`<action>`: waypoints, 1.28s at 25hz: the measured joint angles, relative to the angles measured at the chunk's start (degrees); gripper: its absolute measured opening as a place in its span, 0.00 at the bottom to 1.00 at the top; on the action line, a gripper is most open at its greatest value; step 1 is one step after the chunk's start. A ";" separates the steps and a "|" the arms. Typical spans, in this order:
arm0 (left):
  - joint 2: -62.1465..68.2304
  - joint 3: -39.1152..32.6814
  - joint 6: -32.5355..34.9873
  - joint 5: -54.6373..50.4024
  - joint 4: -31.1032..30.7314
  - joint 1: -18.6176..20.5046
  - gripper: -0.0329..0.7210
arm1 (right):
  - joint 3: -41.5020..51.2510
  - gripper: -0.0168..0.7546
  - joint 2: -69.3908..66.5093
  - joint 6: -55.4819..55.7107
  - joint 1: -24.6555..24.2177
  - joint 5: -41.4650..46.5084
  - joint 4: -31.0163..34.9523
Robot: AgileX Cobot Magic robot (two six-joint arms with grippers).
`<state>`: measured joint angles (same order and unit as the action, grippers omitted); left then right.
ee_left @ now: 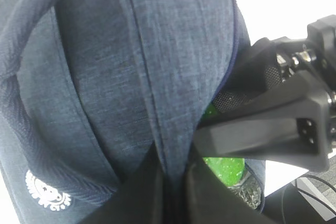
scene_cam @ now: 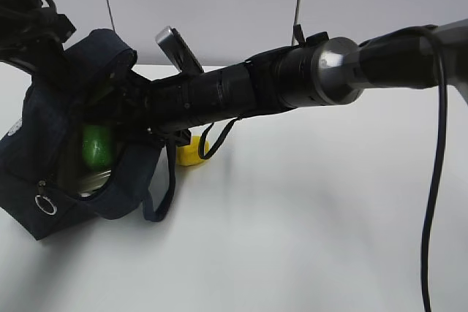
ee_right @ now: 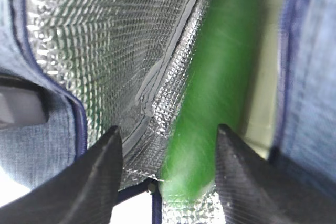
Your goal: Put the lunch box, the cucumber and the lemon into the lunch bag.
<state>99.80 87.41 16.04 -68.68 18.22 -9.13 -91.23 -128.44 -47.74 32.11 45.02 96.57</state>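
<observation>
The lunch bag (scene_cam: 66, 144) sits at the left end of the white desk (scene_cam: 307, 224), its mouth turned toward the middle and its silver foil lining showing inside. The right arm (scene_cam: 292, 82) reaches across from the right and into that mouth.

In the right wrist view, the right gripper (ee_right: 165, 150) is inside the bag with its two black fingers (ee_right: 100, 177) spread apart. The cucumber (ee_right: 215, 93) lies between them, against the foil lining, running lengthwise away from the camera. Its near end sits in the gap, with space visible between it and the left-hand finger; whether it touches the other finger is hard to tell. It does not look gripped.

In the exterior view the cucumber shows as a bright green patch inside the bag opening. Below it something pale and shiny lies at the bottom of the bag; it is too hidden to say whether that is the lunch box.

The lemon (scene_cam: 192, 153) is on the desk just outside the bag, under the right arm and beside one of the hanging loop handles (scene_cam: 162, 195).

The left gripper (ee_left: 173, 182) pinches the navy fabric of the bag's top edge, its fingers (ee_left: 142, 192) closed tight on a fold of cloth, near the white round logo (ee_left: 47, 190). The zipper's ring pull (scene_cam: 45, 204) hangs at the bag's lower front corner.
</observation>
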 joint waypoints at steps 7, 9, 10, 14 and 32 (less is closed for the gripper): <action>0.00 0.00 0.09 -0.16 0.00 0.00 0.05 | 0.00 0.57 0.00 0.00 0.00 1.02 -0.13; 0.00 0.00 0.09 -0.26 0.00 0.00 0.05 | 0.00 0.57 0.00 0.00 0.00 1.24 -0.13; 0.00 0.00 0.09 -0.28 0.00 0.00 0.05 | 0.00 0.57 0.00 0.00 0.00 1.27 -0.38; 0.00 0.00 0.22 -0.38 0.00 0.00 0.05 | 0.00 0.57 0.00 0.00 -1.12 4.14 -1.81; 0.00 0.00 0.35 -0.39 -2.34 0.00 0.05 | 0.00 0.57 12.45 0.84 -8.48 5.76 -38.82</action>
<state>99.80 87.41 16.39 -69.07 15.88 -9.13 -91.23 -116.00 -46.90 23.62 50.78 57.75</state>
